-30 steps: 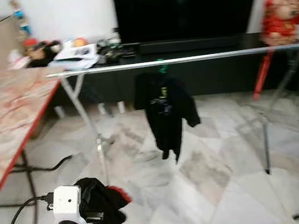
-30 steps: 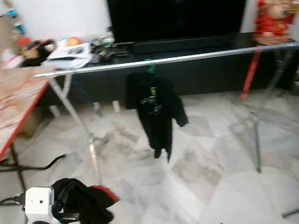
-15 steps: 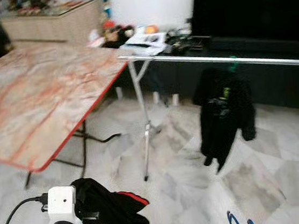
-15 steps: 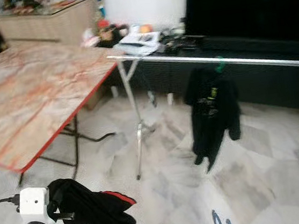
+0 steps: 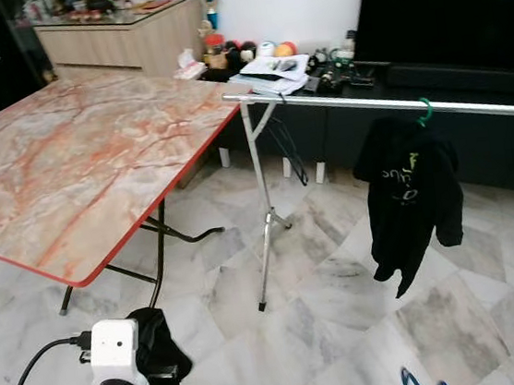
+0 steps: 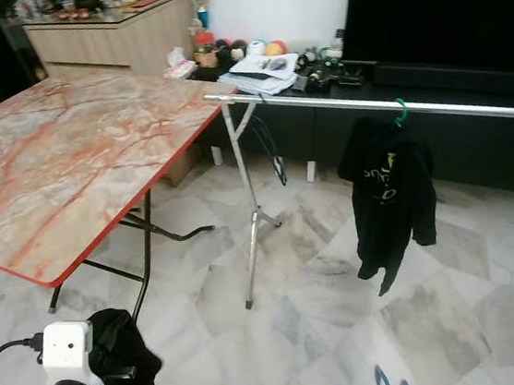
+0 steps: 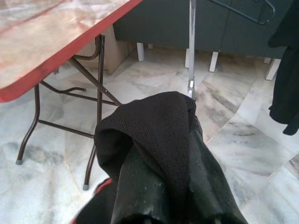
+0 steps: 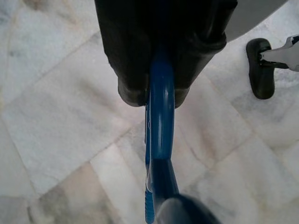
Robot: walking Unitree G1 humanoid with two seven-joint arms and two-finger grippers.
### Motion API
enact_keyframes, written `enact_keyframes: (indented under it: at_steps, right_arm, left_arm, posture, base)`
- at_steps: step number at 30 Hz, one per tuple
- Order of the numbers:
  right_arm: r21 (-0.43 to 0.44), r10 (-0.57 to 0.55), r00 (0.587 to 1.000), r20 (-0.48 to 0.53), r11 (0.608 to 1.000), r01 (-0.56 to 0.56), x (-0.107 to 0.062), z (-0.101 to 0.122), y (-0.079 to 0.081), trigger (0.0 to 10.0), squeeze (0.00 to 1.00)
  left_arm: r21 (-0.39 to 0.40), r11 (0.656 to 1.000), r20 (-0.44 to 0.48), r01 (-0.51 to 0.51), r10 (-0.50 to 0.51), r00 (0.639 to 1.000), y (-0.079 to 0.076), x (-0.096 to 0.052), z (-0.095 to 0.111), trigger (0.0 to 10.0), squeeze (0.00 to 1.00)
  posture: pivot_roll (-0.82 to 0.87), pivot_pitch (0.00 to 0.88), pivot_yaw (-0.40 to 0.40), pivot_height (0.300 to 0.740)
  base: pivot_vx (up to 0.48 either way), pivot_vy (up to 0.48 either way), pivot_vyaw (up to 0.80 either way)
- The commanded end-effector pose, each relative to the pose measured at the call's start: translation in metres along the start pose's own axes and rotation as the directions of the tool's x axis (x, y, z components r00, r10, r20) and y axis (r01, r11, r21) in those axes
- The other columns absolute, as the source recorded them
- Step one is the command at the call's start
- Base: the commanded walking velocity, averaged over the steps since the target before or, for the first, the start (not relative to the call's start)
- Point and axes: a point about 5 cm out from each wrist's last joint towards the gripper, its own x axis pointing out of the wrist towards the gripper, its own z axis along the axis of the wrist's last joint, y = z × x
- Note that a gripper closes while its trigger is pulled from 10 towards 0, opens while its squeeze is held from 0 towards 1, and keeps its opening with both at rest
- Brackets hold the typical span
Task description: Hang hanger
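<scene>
Our left arm, silver with a white camera block at the wrist (image 5: 114,346), reaches forward low at the left of the head views. Its gripper (image 7: 154,205) is pinching a bunched black knit garment with a red edge (image 7: 159,140) between its black fingers. Our right gripper (image 8: 161,81) points down at the floor, its two black fingers (image 8: 126,70) pressed together on a narrow blue plastic hanger (image 8: 160,121) that runs out between them.
</scene>
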Motion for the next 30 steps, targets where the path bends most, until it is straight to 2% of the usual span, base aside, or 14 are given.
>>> enact_keyframes:
  at_steps: [1, 14, 30]
  right_arm:
    - [0.027, -0.007, 1.000, 0.014, 1.000, 0.007, 0.0018, 0.0057, 0.0018, 10.0, 0.00]
    - [0.067, -0.022, 1.000, 0.016, 0.998, 0.021, 0.0033, 0.0099, 0.0000, 10.0, 0.00]
    - [0.061, -0.013, 1.000, 0.017, 0.998, 0.012, 0.0040, 0.0114, 0.0027, 10.0, 0.00]
  left_arm:
    - [0.018, 1.000, 0.016, -0.002, 0.002, 1.000, 0.0022, 0.0004, 0.0063, 10.0, 0.00]
    - [0.018, 1.000, 0.009, -0.001, 0.000, 1.000, 0.0007, 0.0013, 0.0059, 10.0, 0.00]
    - [0.013, 1.000, 0.010, -0.004, 0.003, 1.000, 0.0013, 0.0015, 0.0072, 10.0, 0.00]
  posture:
    - [0.17, 0.056, 0.011, 0.740]
    - [0.17, 0.055, 0.010, 0.740]
    - [0.17, 0.056, 0.013, 0.740]
  base:
    - [0.000, 0.334, 0.00]
    - [0.000, 0.371, 0.00]
    - [0.000, 0.412, 0.00]
